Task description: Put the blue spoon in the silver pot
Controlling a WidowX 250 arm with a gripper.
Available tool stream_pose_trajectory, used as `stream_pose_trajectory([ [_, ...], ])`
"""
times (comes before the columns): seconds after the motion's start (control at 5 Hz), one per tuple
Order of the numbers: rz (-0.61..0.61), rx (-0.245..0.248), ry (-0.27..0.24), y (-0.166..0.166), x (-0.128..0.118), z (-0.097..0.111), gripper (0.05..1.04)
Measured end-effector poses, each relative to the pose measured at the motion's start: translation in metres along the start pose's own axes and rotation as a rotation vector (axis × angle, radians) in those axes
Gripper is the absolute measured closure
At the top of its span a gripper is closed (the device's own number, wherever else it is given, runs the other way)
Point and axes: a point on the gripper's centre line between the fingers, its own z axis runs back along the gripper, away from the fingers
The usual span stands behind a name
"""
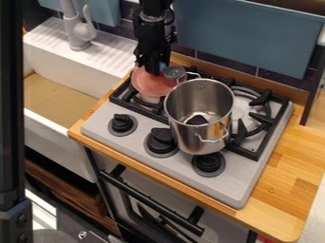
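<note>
The black gripper [151,69] hangs over the back left burner, above a pink plate [151,85]. A small blue part [163,65], which looks like some of the blue spoon, shows right against the gripper's right side. Beside it is a round grey piece [173,72], near the pot's back left handle; I cannot tell if it belongs to the spoon. The silver pot [213,137] stands upright and uncovered on the stove, right of the gripper and nearer the camera. Inside, low down, a dark shape [197,119] shows; what it is cannot be made out.
Around the pot are the stove's black grates [258,124], with black knobs [161,141] along its front. A white sink [47,107] with a grey faucet [79,33] is at the left. Wooden counter [289,163] borders the stove, and a blue-grey panel [251,35] stands behind.
</note>
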Motion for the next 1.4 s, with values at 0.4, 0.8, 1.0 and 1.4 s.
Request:
stream_pose_trajectory([
  [0.4,0.038,-0.049,0.106,-0.002,-0.005,0.053,0.765],
  [0.8,-0.081,-0.132,0.144,0.03,-0.046,0.102,0.765],
  [1.0,-0.188,-0.109,0.122,0.048,-0.082,0.096,0.765],
  [1.4,-0.258,-0.09,0.033,0.06,-0.112,0.067,0.765],
])
